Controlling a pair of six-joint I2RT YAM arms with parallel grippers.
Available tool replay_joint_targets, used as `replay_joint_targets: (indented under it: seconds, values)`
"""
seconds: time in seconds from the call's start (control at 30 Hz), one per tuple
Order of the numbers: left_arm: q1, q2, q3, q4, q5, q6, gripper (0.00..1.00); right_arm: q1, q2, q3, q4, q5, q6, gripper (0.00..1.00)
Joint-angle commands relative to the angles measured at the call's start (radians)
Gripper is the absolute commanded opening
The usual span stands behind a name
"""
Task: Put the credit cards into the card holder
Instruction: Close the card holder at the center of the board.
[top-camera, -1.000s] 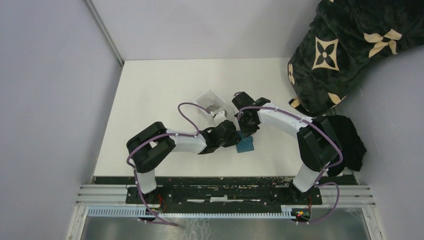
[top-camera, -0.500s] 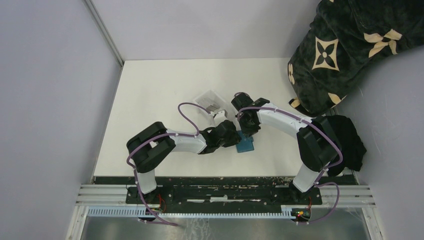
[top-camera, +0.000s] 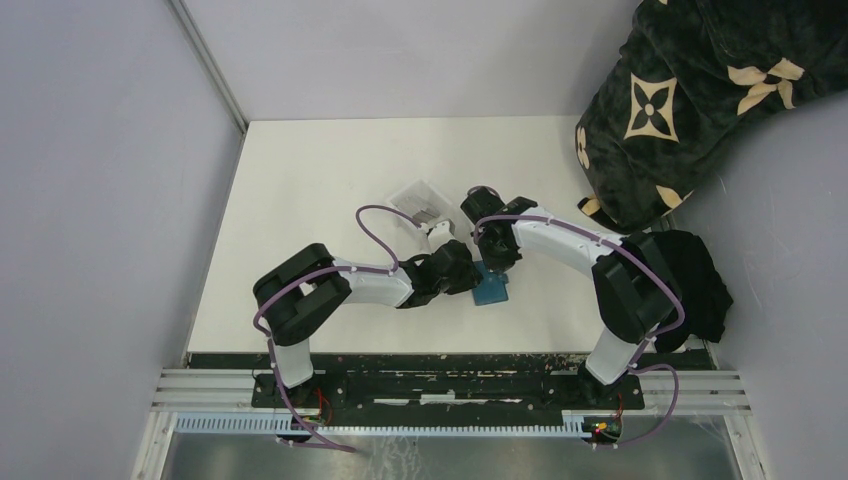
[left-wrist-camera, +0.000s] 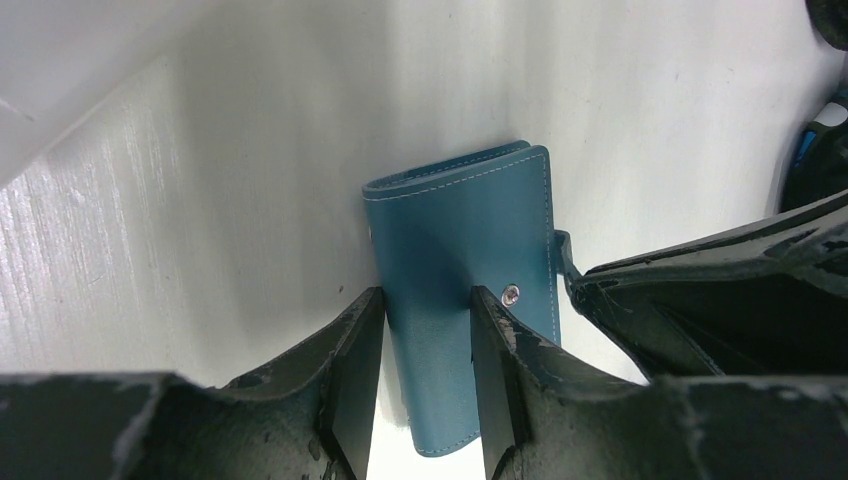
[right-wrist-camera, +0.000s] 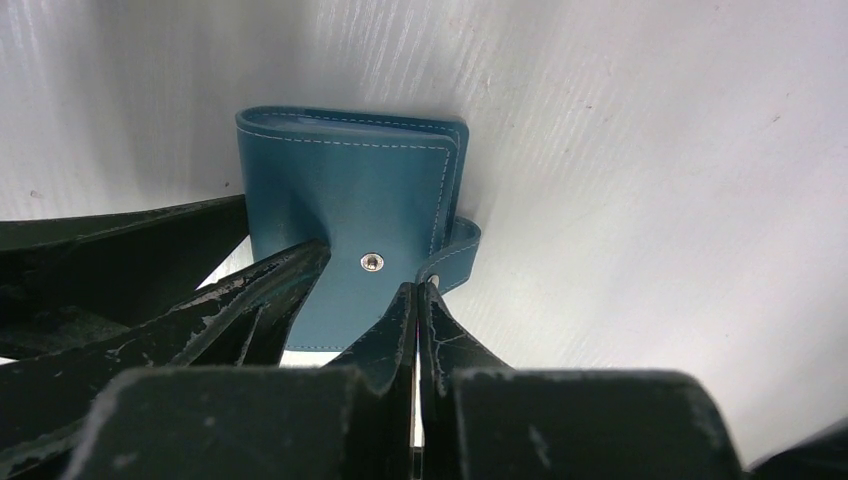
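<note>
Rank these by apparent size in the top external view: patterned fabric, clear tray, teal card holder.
1. patterned fabric: largest, though cropped and possibly nearer the camera.
2. clear tray: middle, partly hidden.
3. card holder: smallest showing, but partly covered, so its gap to the tray is unsure.

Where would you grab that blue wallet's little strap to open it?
Pinch the tab at its free end, coming from the wallet's edge where it loops out. There it curls up clear of the table, so a pinch can close across it.
</note>
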Motion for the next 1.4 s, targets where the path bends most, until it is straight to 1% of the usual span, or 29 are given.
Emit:
replay_joint_targets:
  seconds: [0.0, 0.4, 0.7, 1.37]
  values:
    - [-0.004, 0.038, -0.015, -0.058, 0.013, 0.008, 0.45, 0.009, 0.009, 0.026, -0.011, 0.035, 0.009, 0.01]
    - [-0.003, 0.046, -0.016, -0.046, 0.024, 0.011, 0.44, 0.027, 0.019, 0.037, 0.029, -0.035, 0.048, 0.01]
    - [-0.004, 0.043, -0.020, -0.042, 0.029, 0.014, 0.42, 0.031, 0.035, 0.035, 0.049, -0.027, 0.061, 0.01]
    - [-0.002, 0.032, -0.029, -0.037, 0.025, 0.029, 0.42, 0.038, 0.058, 0.023, 0.076, -0.031, 0.080, 0.01]
